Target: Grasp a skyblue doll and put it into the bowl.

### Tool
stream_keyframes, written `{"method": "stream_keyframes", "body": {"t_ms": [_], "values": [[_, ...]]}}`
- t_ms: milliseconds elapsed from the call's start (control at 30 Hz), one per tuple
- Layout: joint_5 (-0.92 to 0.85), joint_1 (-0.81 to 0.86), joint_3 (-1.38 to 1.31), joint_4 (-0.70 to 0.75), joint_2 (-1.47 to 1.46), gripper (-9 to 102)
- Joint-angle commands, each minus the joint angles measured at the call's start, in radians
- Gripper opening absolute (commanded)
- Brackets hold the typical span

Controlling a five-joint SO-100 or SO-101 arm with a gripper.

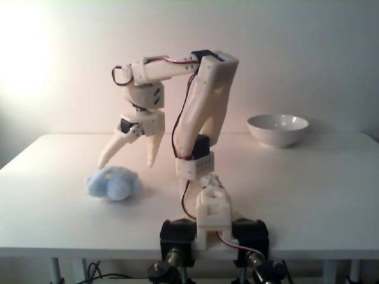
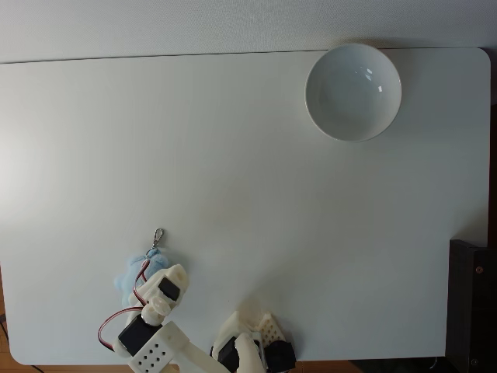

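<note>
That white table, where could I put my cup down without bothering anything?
The wide bare middle of the table, between the bowl and the skyblue doll. Crowded: the near edge, where the open hand hangs over the doll.

The small fluffy plush skyblue doll (image 1: 113,183) is a pale, washed-out blue, with a little silver metal clasp (image 2: 158,236) on it. The round glossy ceramic bowl (image 2: 353,92) is plain white, same as the flat matte desk (image 2: 194,171). The plastic two-finger gripper (image 1: 127,161) and arm are cream-white, with black motors and red-and-black wires.
</note>
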Motion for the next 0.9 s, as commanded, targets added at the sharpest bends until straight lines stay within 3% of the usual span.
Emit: {"method": "stream_keyframes", "body": {"t_ms": [0,300,500,867], "values": [[-0.023,0.003,-0.003,-0.040,-0.012,69],[-0.026,-0.005,-0.020,-0.077,-0.244,70],[-0.026,-0.009,-0.020,-0.173,-0.299,70],[-0.084,-0.041,-0.020,-0.209,-0.318,70]]}}
